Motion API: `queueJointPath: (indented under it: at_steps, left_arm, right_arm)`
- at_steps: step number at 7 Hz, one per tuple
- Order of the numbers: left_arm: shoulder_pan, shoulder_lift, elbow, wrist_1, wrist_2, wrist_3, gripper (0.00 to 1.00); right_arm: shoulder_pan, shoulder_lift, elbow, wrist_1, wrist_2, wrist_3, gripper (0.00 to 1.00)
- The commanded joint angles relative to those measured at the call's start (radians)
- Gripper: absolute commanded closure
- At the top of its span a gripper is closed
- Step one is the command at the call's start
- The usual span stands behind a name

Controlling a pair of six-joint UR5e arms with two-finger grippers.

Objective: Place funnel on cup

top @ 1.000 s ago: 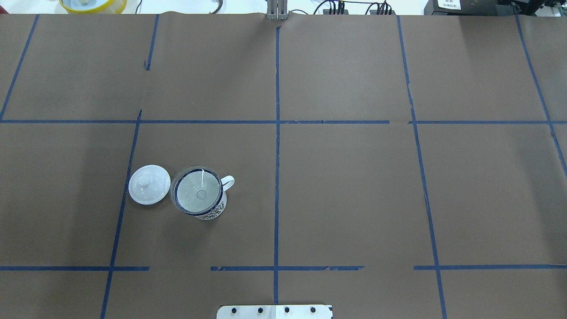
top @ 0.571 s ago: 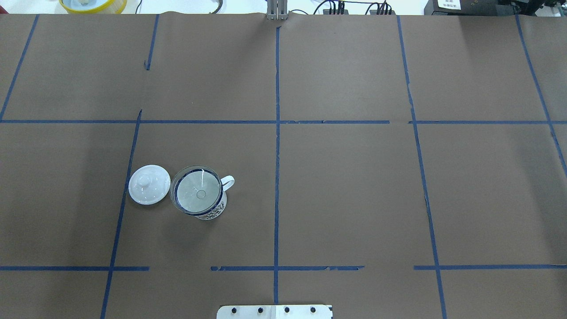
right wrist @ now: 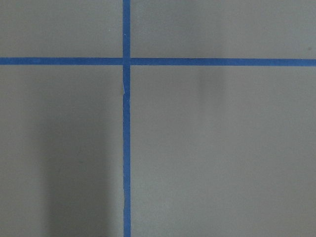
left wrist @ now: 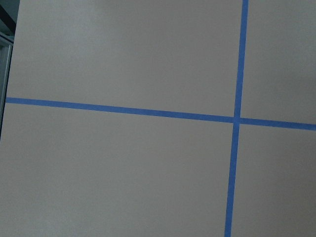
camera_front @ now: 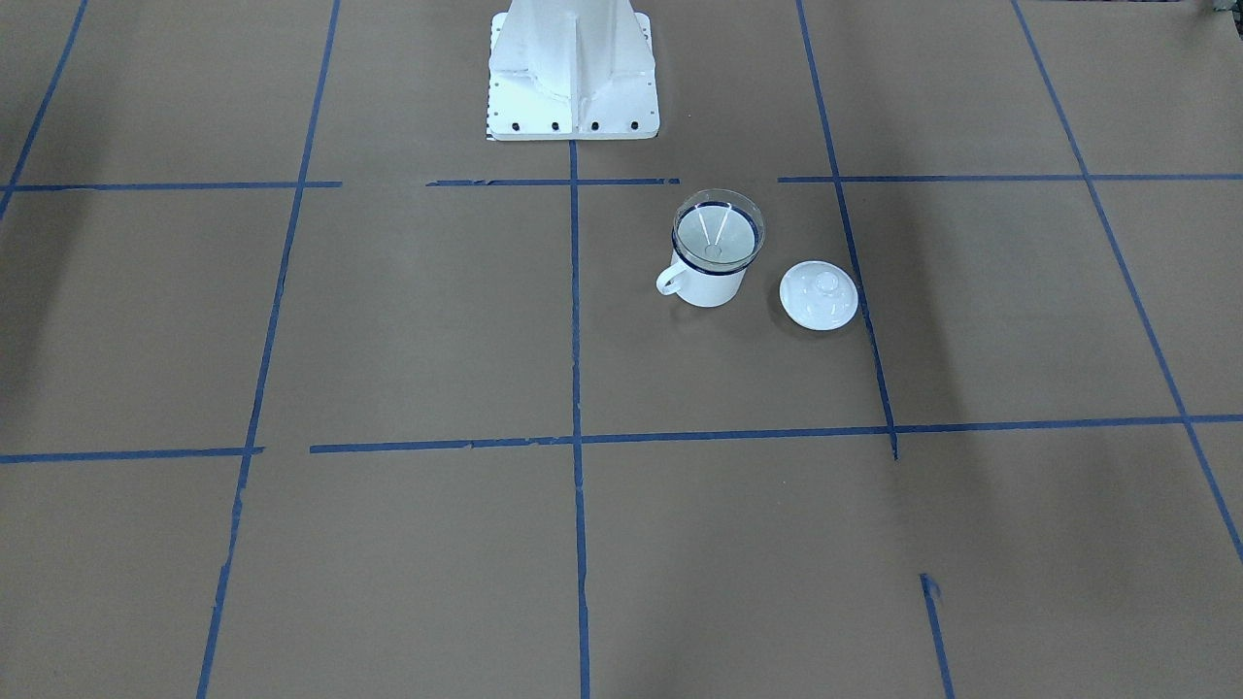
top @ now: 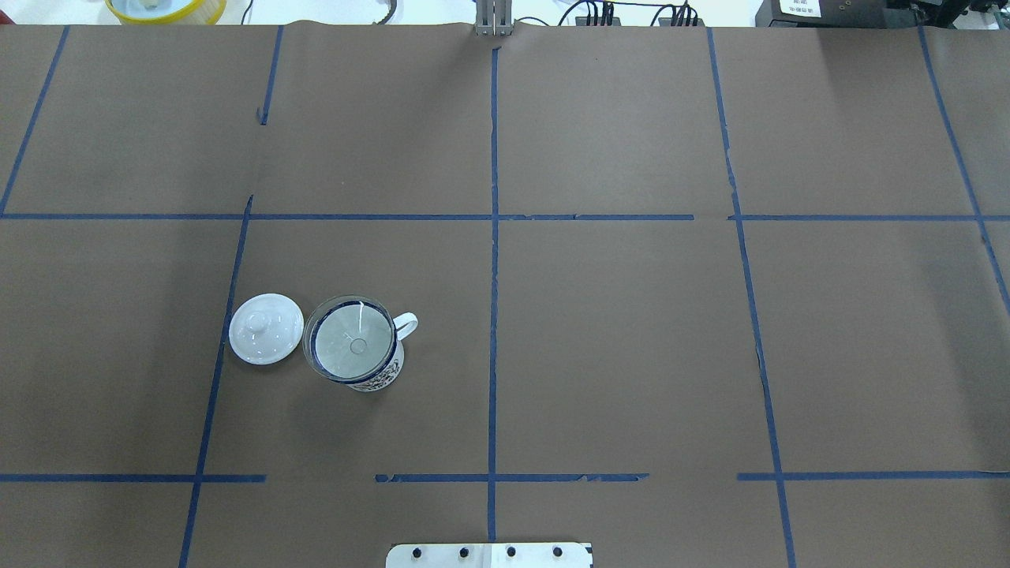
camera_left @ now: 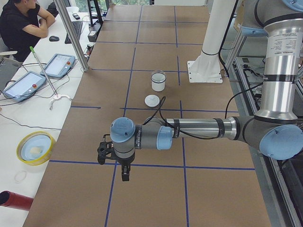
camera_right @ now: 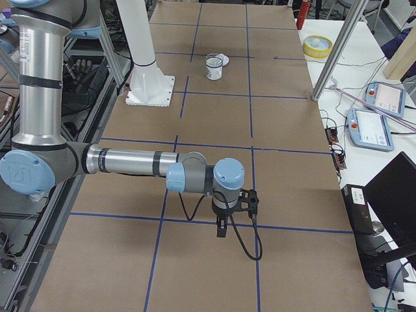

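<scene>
Over brown papered table (top: 615, 331), pointed left gripper (camera_left: 124, 174), right gripper (camera_right: 222, 229) down, jaws unreadable, well apart from clear funnel (top: 351, 343) seated on white enamel cup (top: 384, 379) beside white lid (top: 266, 329).

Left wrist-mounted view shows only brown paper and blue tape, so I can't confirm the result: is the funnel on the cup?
Observer: Yes, the funnel sits in the mouth of the cup.
Operator: Anything beside it?
Observer: A white lid lies on the table beside the cup, opposite its handle.
Operator: Grippers nearby?
Observer: No; the left gripper and right gripper both hang over taped paper, far from the cup.
</scene>
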Motion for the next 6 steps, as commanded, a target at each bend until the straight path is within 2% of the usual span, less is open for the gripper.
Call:
queueJointPath:
  at_steps: [1,6]
  left_arm:
    - [0.0,-0.011,0.014,0.029,-0.007,0.093,0.0]
    - [0.0,-0.019,0.014,0.032,-0.01,0.098,0.0]
  right_arm:
    - [0.0,0.0,-0.001,0.0,0.0,0.0,0.0]
    - [0.0,0.0,-0.001,0.0,0.0,0.0,0.0]
